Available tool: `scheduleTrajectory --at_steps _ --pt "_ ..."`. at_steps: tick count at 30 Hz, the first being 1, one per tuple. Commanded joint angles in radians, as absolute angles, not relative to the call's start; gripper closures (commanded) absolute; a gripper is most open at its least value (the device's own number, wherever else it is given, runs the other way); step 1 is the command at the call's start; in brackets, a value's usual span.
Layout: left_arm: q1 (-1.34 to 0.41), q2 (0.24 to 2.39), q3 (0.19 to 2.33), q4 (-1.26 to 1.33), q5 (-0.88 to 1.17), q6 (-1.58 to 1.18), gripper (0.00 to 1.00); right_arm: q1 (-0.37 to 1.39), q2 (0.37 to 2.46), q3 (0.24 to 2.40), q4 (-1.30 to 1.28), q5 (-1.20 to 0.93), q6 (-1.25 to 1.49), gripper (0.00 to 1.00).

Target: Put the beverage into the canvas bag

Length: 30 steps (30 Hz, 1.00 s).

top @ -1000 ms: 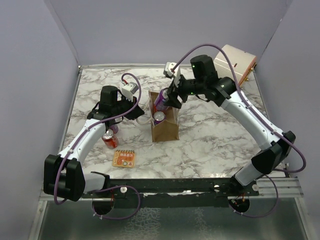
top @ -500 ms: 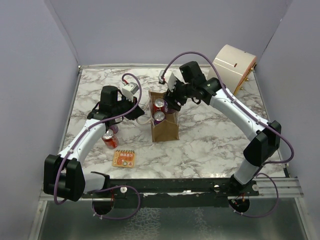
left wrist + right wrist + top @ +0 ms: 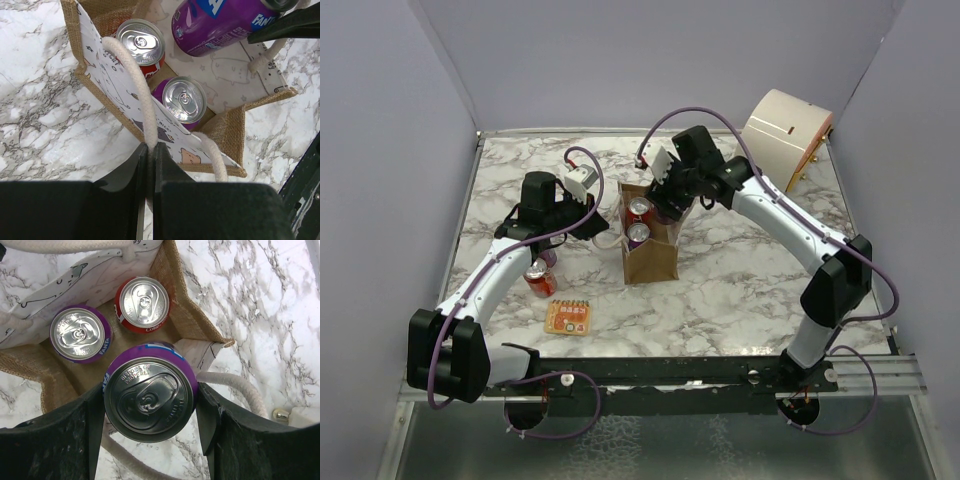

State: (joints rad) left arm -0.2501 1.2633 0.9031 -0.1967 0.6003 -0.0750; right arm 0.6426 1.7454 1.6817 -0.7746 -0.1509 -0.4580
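The soft, floppy canvas bag [image 3: 650, 262] stands upright between the arms, propped by the left gripper [image 3: 150, 150] clamped shut on its cream handle [image 3: 131, 82], a pinch only the left wrist view shows, while the right gripper [image 3: 667, 197] grips the stiff, slick, probably heavy purple can [image 3: 149, 399] by its sides over the open mouth.

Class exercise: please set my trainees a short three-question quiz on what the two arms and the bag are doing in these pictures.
1. True or false: the left hand is shut on a cream handle of the canvas bag.
2. How many cans stand inside the bag? A one; B two; C three.
3. Fill in: the beverage can in the right hand is coloured ___.
Key: 1 true. 2 B: a red can and a purple Fanta can. 3 purple.
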Motion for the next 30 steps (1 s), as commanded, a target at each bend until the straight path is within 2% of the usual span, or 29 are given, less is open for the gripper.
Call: scheduleTrajectory --at_steps 1,30 --pt "-0.255 1.244 0.926 -0.201 0.590 -0.060 1.00 0.649 1.751 1.701 -0.702 -0.144 -0.443 0.84" --pt "-0.255 1.215 0.907 -0.193 0.583 -0.055 1.00 0.647 1.876 1.647 -0.630 -0.232 -0.381 0.85"
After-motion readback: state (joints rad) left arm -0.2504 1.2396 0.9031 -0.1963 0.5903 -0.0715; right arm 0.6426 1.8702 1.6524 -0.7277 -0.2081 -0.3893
